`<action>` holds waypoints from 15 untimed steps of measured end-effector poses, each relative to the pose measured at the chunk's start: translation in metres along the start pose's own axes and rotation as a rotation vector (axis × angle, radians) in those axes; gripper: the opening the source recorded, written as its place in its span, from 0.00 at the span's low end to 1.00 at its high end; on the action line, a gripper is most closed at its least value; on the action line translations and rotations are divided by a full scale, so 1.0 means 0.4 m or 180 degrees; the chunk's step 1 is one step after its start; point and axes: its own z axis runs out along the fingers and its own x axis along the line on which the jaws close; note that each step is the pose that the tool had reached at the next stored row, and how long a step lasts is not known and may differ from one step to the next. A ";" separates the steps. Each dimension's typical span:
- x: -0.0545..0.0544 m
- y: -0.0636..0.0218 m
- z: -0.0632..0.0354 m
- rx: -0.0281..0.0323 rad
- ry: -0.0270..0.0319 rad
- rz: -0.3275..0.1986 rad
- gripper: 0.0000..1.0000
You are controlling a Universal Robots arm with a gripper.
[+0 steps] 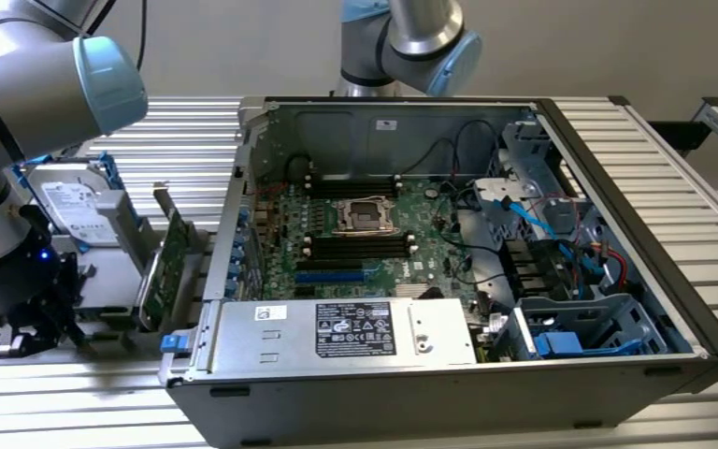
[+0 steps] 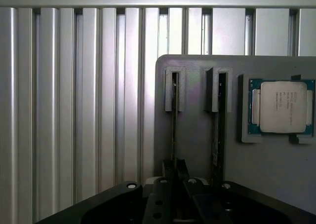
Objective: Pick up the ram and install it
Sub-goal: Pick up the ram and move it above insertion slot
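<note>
In the wrist view, two thin ram sticks stand edge-on in the slotted brackets of a grey holder plate (image 2: 195, 135). One ram stick (image 2: 174, 128) runs down between my fingertips (image 2: 168, 168), and the other (image 2: 217, 130) stands beside it. My gripper (image 2: 175, 168) sits low over the first stick, its jaws pressed against both faces. In the exterior view the gripper (image 1: 37, 323) is down at the holder, at that view's left, beside the open computer case (image 1: 459, 122). The motherboard's black ram slots (image 1: 356, 246) lie inside the case above and below the processor socket (image 1: 366, 213).
A square silver processor chip (image 2: 283, 107) lies in a pocket of the holder plate. A large green expansion card (image 1: 165, 271) stands upright between the holder and the case. A hard drive (image 1: 72, 201) stands behind it. A power supply (image 1: 352, 329) and cables (image 1: 522, 215) crowd the case.
</note>
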 end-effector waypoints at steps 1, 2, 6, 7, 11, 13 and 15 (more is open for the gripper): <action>0.000 0.000 0.000 0.0000 0.0000 0.0000 0.14; 0.000 0.000 0.000 0.0000 0.0000 0.0000 0.14; 0.000 0.000 -0.002 0.0001 -0.0001 0.0000 0.14; 0.000 0.000 -0.007 0.0001 -0.0001 0.0000 0.14; 0.001 0.002 -0.048 0.0000 0.0000 0.0000 0.14; 0.002 0.003 -0.071 0.0000 0.0000 0.0000 0.14; 0.003 0.004 -0.093 0.0000 0.0000 0.0000 0.14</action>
